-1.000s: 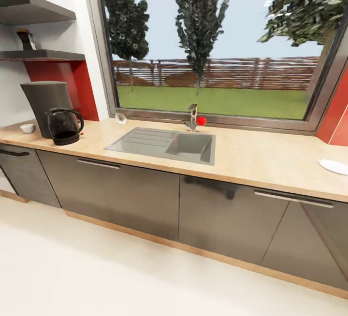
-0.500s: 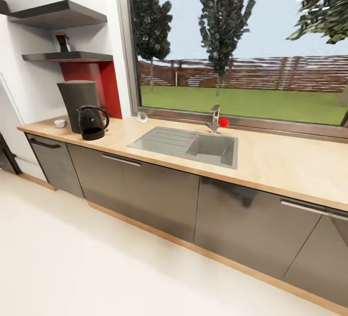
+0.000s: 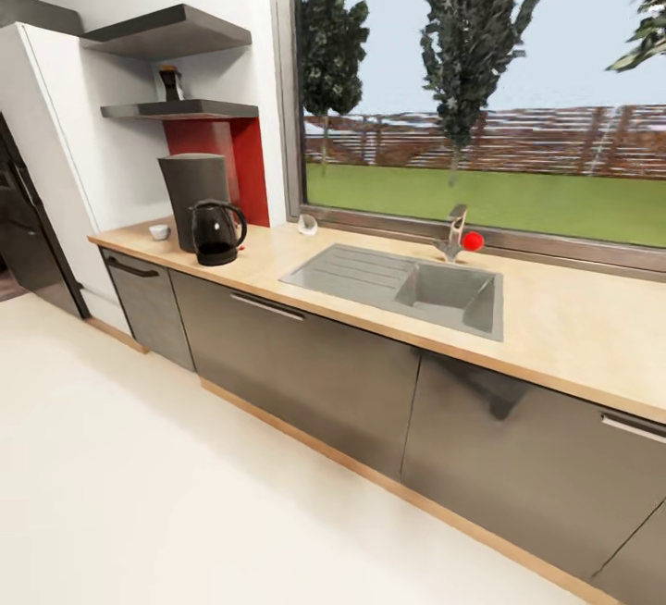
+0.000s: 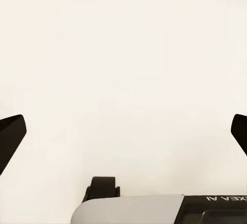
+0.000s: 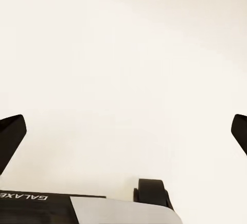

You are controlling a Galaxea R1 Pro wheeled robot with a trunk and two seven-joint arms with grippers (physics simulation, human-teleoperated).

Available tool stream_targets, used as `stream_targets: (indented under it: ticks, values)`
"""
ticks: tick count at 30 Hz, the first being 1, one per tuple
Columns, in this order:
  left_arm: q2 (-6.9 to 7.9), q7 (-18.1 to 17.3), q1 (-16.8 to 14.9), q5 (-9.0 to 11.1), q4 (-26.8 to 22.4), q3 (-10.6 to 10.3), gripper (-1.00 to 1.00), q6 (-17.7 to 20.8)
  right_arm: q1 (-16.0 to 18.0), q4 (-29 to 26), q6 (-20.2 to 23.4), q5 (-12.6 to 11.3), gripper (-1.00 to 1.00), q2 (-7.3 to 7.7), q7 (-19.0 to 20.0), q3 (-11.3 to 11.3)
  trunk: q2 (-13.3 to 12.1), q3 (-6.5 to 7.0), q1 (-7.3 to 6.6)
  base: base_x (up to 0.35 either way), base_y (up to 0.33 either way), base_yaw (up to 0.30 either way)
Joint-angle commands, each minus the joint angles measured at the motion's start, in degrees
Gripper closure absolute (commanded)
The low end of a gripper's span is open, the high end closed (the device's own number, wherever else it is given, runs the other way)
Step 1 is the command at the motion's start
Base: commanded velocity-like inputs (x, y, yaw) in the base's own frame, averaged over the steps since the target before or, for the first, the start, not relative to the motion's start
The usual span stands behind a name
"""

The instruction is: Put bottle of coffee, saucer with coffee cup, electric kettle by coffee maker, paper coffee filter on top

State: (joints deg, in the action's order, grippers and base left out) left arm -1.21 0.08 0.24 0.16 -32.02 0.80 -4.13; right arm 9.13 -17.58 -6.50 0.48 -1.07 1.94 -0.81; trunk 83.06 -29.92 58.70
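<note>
We are swinging our view leftward and edging closer: the whole kitchen is sliding right in the head view, so the camera is moving, not the things. The tall dark grey coffee maker is standing on the long light wood-grain tabletop, with the rounded smoky kettle touching its front and a tiny white cup just beside it. The small dark jar of coffee is waiting on the glossy black-grey shelf. Our left fingers and right fingers are hanging spread wide over the pale floor, carrying nothing. We judge we are repositioning toward the shelf.
</note>
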Motion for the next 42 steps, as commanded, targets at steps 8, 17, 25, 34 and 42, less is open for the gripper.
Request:
stream_targets:
  ticks: [8,17,25,34,42]
  values:
    - [-0.02,0.01,0.02,0.02,-0.06,0.12,-1.0,-0.09,0.01,0.01,-0.18,0.05,-1.0,0.01,0.11,-0.07,0.02,-0.04,0.03,0.304,0.132,0.106]
    - [-0.02,0.01,0.02,0.02,-0.06,0.17,-1.0,-0.09,0.03,0.01,-0.25,0.05,-1.0,0.0,-0.06,-0.07,0.02,-0.04,0.03,0.079,0.033,0.257]
    - [-0.02,0.01,0.02,0.02,-0.06,0.17,-1.0,-0.12,0.01,0.0,-0.23,0.05,-1.0,0.01,-0.06,-0.07,0.02,-0.04,0.03,0.002,0.001,0.268]
    - [-0.02,0.01,0.02,0.02,-0.06,0.08,-1.0,-0.09,0.02,0.32,-0.13,0.04,-1.0,0.26,0.29,0.2,0.02,-0.04,0.03,0.198,0.061,0.082]
    - [-0.02,0.01,0.02,0.02,-0.06,0.03,-1.0,-0.09,0.05,0.13,-2.97,0.05,-1.0,0.26,0.2,0.05,0.02,-0.04,0.03,0.315,0.105,0.001]
